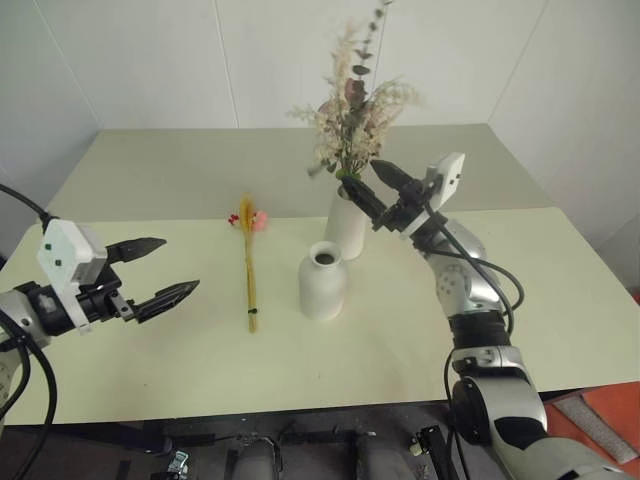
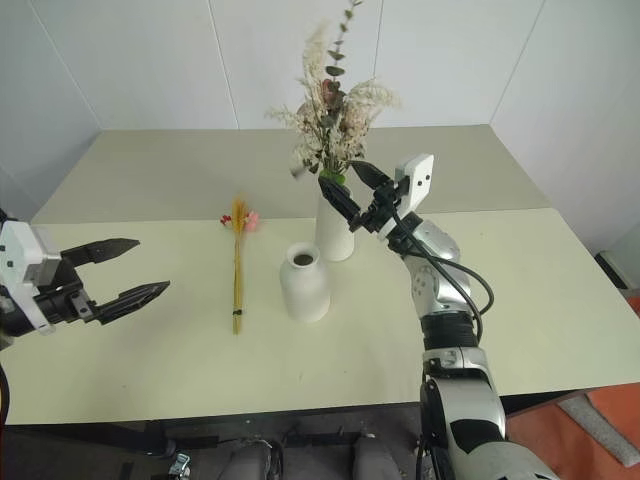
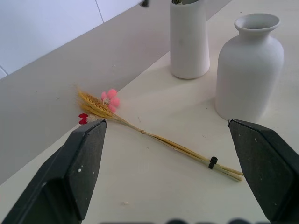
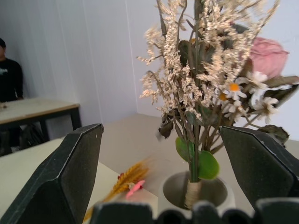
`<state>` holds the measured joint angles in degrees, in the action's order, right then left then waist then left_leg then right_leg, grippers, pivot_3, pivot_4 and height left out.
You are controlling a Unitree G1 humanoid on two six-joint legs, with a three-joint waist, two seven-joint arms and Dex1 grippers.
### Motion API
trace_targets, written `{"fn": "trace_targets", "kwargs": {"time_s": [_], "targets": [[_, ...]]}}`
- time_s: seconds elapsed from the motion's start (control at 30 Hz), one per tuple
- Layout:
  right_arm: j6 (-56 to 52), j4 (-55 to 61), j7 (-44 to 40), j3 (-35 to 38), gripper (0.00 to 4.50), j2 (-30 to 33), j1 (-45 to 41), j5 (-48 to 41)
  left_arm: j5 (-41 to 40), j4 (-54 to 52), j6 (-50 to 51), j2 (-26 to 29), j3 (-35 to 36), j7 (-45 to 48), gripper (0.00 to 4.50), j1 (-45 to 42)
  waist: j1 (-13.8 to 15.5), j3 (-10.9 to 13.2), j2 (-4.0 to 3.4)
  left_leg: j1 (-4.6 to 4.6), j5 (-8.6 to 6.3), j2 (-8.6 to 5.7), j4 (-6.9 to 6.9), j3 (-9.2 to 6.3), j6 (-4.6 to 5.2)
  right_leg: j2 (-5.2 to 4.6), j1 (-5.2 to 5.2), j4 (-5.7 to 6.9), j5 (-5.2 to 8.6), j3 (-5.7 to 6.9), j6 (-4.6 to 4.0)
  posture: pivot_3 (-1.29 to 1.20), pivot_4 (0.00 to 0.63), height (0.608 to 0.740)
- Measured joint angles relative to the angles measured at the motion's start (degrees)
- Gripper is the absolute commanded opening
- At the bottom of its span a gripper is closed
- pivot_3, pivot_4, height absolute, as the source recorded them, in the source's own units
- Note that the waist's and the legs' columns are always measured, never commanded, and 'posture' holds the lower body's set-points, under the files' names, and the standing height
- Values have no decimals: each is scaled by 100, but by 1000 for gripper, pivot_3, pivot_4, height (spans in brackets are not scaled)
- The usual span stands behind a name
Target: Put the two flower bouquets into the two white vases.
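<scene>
The bushy cream-and-pink dried bouquet is seated in the tall white ceramic cylinder vase. The right gripper, fingers spread, is placed just beside its stems, so a careless retreat could tip it. The slim yellow-stemmed bundle is left lying on the pale desk, near the short narrow-necked white bottle vase. The left gripper is held spread, with open room around it.

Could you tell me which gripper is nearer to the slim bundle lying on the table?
Left. The left gripper hovers open just beside the slim bundle; the right gripper is at the tall vase, open at the bushy bouquet.
</scene>
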<state>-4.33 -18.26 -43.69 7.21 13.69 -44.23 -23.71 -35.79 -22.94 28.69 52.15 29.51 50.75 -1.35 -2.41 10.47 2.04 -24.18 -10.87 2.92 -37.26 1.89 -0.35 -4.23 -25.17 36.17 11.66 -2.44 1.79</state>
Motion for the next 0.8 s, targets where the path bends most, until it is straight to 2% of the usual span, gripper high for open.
{"fn": "trace_targets", "kwargs": {"time_s": [0.1,0.27,0.33,0.43,0.5,0.67,0.8], "targets": [[-194,362,45,-2,4470,238,180,-1,132,7,133,-144,-237,-440,4500,-277,-1,0,1,1,1,0,0,-1,-1,1,1,2,0,-2,0,0,150,740],[-690,835,-64,33,4470,1063,424,-11,752,-132,688,-673,-757,-2059,4500,-992,24,-3,5,-1,1,-7,-2,-3,-1,-3,7,-6,-1,-3,3,0,150,740],[-1094,884,-156,32,4470,1673,485,37,1228,-423,1260,-1079,-1243,-3026,4500,-1348,88,-3,7,-8,1,-13,-10,-3,-1,-8,9,-8,-3,-2,8,0,150,740],[-1559,914,-329,6,4470,2272,478,119,1565,-690,2466,-1509,-1838,-4007,4500,-1961,139,-7,14,-6,1,-13,-18,-5,-1,-3,12,-7,-5,-3,12,0,150,740],[-1837,915,-435,-13,4470,2548,476,155,1567,-671,3280,-1775,-1954,-4296,4500,-2442,130,-7,14,-2,1,-13,-19,-9,-1,1,15,-6,-5,-4,12,0,150,740],[-2222,982,-874,-97,4470,3198,665,216,1567,270,5055,-2068,-2000,-4538,4500,-3740,117,-6,16,-4,1,-14,-19,-19,0,5,16,-10,7,-3,31,0,150,740],[-2505,1044,-1526,-121,4470,3747,961,103,1554,941,6062,-2044,-2228,-4425,4500,-4468,126,-6,17,-9,0,-23,-19,-21,0,-3,15,-15,6,-4,30,0,150,740]]}}
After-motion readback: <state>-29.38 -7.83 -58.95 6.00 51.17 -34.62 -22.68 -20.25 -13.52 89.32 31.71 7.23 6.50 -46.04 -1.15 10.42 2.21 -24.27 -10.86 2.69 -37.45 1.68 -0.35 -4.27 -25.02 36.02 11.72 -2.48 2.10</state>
